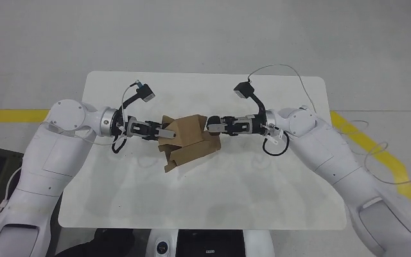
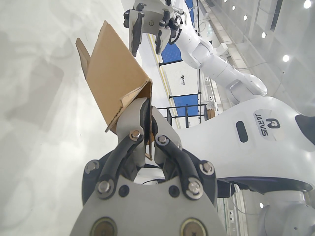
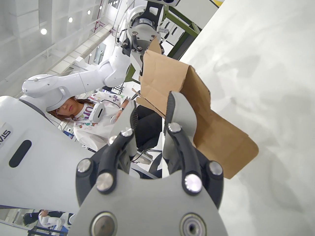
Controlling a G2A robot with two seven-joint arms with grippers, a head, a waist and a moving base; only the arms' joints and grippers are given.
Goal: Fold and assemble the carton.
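Carton [image 1: 190,138]: hanging over the desk [image 1: 257,193], being pinched at a flap edge by the left tool [image 2: 146,109], right tool [image 3: 151,101] partly open just beside it. Likely handling light, stiff, easily creased; gripping panel edges near folds seeming safest.

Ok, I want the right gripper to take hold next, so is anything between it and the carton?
Nothing visible is. The right gripper is open, close up against one side of the carton, with no other thing between them. The left gripper is shut on the opposite edge, clear of that approach.
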